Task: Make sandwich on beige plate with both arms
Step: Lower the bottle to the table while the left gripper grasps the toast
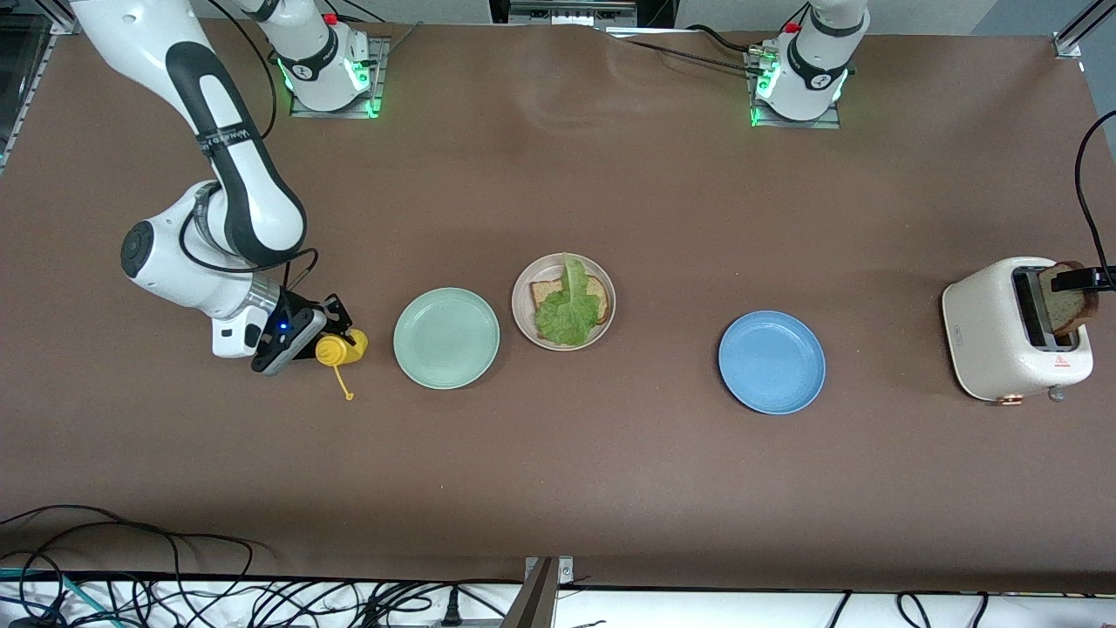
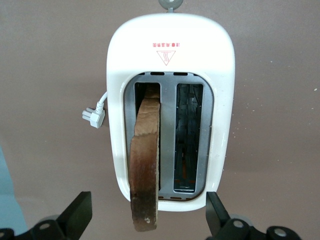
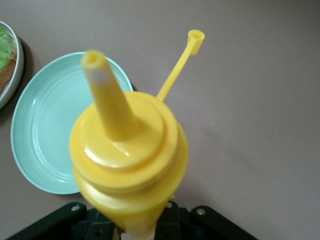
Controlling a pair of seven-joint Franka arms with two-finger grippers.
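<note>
The beige plate [image 1: 522,316] stands mid-table with one brown bread slice [image 1: 544,292] and a green lettuce leaf [image 1: 568,311] on top of it. A second bread slice [image 1: 1071,307] sticks up, leaning, out of one slot of the white toaster [image 1: 994,340] at the left arm's end. My left gripper [image 1: 1092,279] hangs over that slice, open, with the slice [image 2: 145,165] between its spread fingers [image 2: 79,212]. My right gripper [image 1: 324,336] is low at the right arm's end, shut on the yellow squeeze bottle [image 1: 343,347]. The bottle [image 3: 127,150] has its nozzle uncapped.
A mint-green plate [image 1: 446,337] lies between the bottle and the beige plate, and shows in the right wrist view [image 3: 45,135]. A blue plate [image 1: 772,362] lies between the beige plate and the toaster [image 2: 170,50]. The toaster's plug [image 2: 94,117] lies loose beside it.
</note>
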